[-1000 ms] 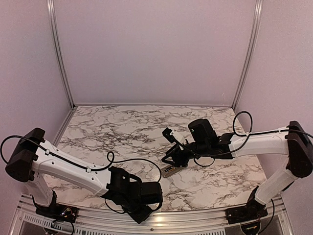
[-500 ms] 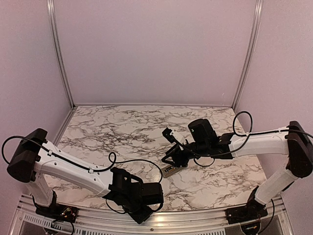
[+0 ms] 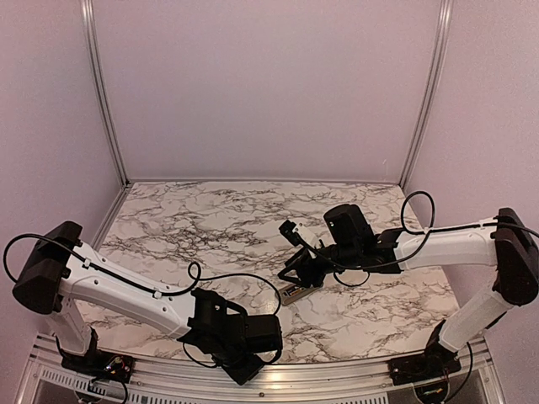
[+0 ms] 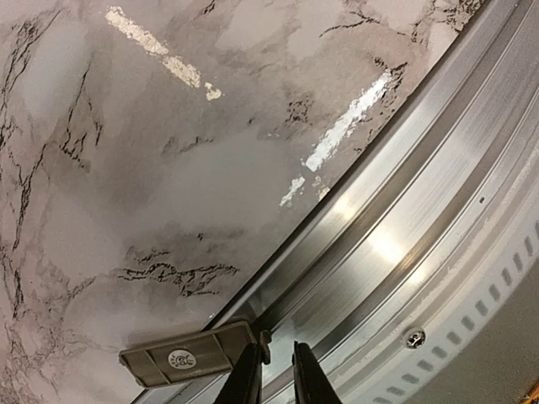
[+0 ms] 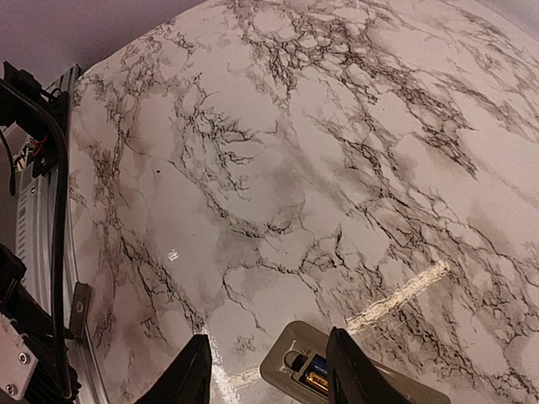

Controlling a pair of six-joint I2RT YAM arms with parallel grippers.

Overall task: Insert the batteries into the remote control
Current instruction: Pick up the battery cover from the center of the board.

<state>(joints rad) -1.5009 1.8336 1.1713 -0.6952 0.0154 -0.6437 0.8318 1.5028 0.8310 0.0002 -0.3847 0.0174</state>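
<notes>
The remote control (image 5: pixel 286 358) lies back up near the table's middle, also seen in the top view (image 3: pixel 294 294). Its battery bay is uncovered, and the batteries (image 5: pixel 313 375) sit inside, one dark with a blue label, one gold. My right gripper (image 5: pixel 269 374) is open just over the remote's end, and its right finger (image 5: pixel 349 370) hides part of the bay. A grey battery cover (image 4: pixel 185 358) lies at the table's front edge. My left gripper (image 4: pixel 278 379) stands beside the cover's end with its jaws a narrow gap apart. The cover's small tab touches the left finger only.
An aluminium rail (image 4: pixel 404 236) runs along the table's front edge, right beside the cover. Pale enclosure walls (image 3: pixel 261 93) close the back and sides. Black cables (image 3: pixel 253 282) loop from both wrists over the marble top (image 3: pixel 210 227).
The left wrist has stayed at the front edge, and its jaws have parted a little. The right arm and the remote have stayed put.
</notes>
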